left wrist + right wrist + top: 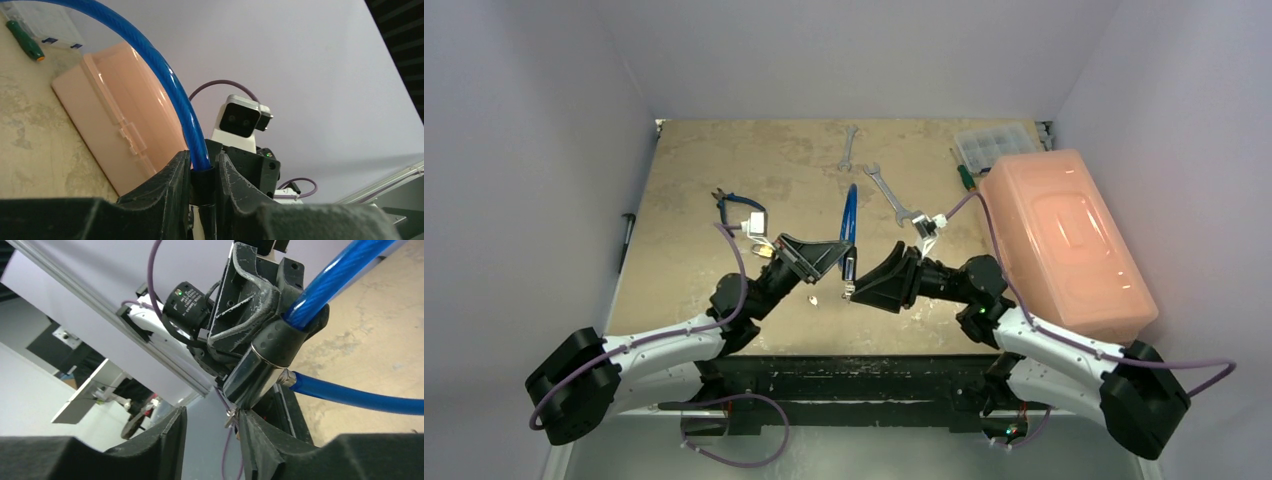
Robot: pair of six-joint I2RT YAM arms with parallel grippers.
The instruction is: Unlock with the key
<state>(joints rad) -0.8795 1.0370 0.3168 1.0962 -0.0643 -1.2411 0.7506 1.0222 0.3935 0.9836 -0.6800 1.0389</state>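
Note:
My left gripper (pixel 846 252) is shut on the black collar (pixel 202 187) of a blue cable lock, holding its silver cylinder (pixel 265 360) roughly level above the table. The blue cable (pixel 848 215) loops away from it. A tiny silvery key (pixel 231 417) sticks out of the cylinder's front end. My right gripper (pixel 852 290) is open at that end. In the right wrist view the key lies against the inner face of the right-hand finger (pixel 255 440), and the other finger stands well apart. The left gripper (pixel 203 167) shows both fingers pressed on the collar.
A small brass padlock (pixel 764 250) and blue-handled pliers (pixel 739 205) lie behind the left gripper. Two wrenches (pixel 889 195) lie mid-table. A pink box (pixel 1064 240), a clear organizer (pixel 994 145) and a green screwdriver (pixel 964 175) are at right. A small pale piece (pixel 812 298) lies on the table.

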